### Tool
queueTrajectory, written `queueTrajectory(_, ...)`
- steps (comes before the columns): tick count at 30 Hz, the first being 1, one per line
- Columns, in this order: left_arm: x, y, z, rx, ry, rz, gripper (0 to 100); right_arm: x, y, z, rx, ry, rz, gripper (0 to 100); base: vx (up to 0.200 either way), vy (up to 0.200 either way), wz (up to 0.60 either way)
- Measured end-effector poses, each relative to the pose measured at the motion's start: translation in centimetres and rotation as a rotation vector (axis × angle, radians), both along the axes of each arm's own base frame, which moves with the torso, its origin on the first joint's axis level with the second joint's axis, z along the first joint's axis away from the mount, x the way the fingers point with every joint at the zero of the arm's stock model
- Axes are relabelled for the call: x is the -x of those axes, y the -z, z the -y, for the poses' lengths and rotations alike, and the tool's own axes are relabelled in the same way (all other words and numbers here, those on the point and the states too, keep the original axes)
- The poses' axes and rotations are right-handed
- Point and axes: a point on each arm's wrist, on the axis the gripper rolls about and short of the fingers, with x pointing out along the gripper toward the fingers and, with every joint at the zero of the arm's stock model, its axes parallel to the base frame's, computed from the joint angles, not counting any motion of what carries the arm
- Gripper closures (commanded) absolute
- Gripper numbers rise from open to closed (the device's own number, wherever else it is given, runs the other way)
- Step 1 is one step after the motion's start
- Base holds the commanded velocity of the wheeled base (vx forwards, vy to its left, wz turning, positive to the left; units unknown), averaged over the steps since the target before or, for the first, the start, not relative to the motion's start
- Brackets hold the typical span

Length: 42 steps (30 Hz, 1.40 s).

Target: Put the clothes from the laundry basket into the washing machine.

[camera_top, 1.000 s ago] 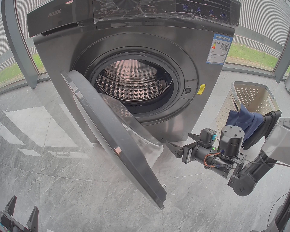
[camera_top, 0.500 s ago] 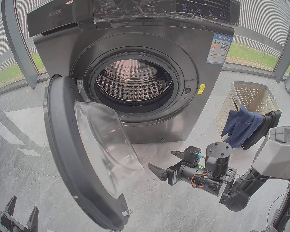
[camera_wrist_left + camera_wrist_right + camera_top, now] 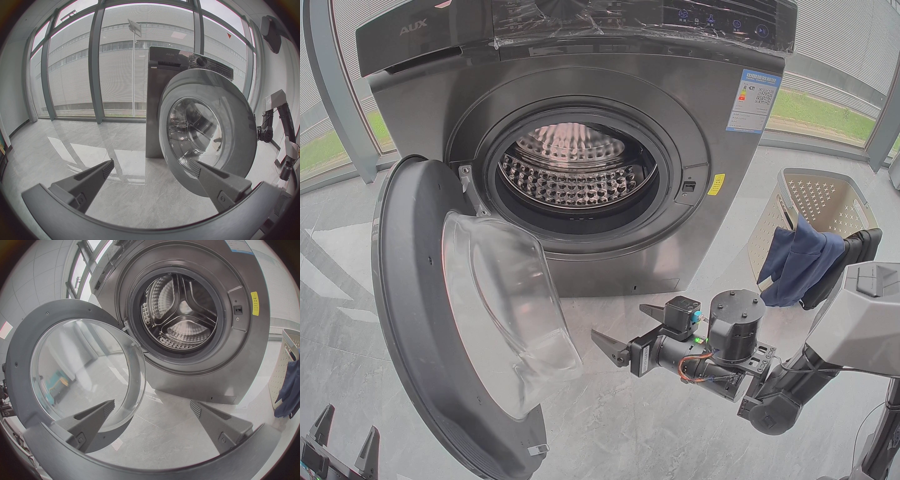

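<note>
The grey washing machine (image 3: 712, 150) stands ahead with its round door (image 3: 412, 294) swung wide to the left and the steel drum (image 3: 575, 169) bare inside. At the right, a beige laundry basket (image 3: 831, 200) leans on the floor with a blue garment (image 3: 800, 256) and a black one (image 3: 859, 247) hanging over its rim. My right gripper (image 3: 622, 325) hovers open above the floor in front of the machine, between door and basket, holding nothing. My left gripper (image 3: 350, 422) is open low at the near left. From the right wrist view, the drum (image 3: 178, 312) and door glass (image 3: 78, 365) lie beyond the open gripper (image 3: 152, 404).
Glossy grey floor tiles (image 3: 650, 431) spread around the machine. Window frames and a pillar (image 3: 337, 94) rise behind it on the left. The open door takes up the floor space left of the drum opening. The left wrist view shows the door's outer face (image 3: 237, 125).
The door has swung from half open to wide open on the left. My right gripper drew back from the machine, toward me and leftward, still open.
</note>
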Motion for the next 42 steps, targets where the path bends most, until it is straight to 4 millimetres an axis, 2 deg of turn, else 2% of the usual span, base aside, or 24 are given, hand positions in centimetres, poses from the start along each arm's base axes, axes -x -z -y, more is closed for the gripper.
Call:
queueTrajectory(10, 0.0, 0.0, 0.0, 0.001, 0.000, 0.000, 0, -0.7, 0.5, -1.4, -0.004, -0.015, 0.007, 0, -0.040, 0.000, 0.00)
queueTrajectory(20, 0.0, 0.0, 0.0, 0.001, 0.000, 0.000, 0, 1.3, 0.8, -4.0, -0.010, -0.113, 0.010, 0, 0.000, 0.000, 0.00)
queueTrajectory(32, 0.0, 0.0, 0.0, 0.001, 0.000, 0.000, 0, -2.2, 0.6, -5.2, -0.034, -0.071, 0.033, 0, -0.100, 0.000, 0.00)
queueTrajectory(37, 0.0, 0.0, 0.0, 0.001, 0.000, 0.000, 0, -3.0, 1.3, -6.6, -0.040, -0.079, 0.040, 0, 0.000, 0.000, 0.00)
queueTrajectory(42, 0.0, 0.0, 0.0, 0.001, 0.000, 0.000, 0, -3.0, 1.6, -8.8, -0.043, -0.105, 0.042, 0, 0.000, 0.000, 0.00)
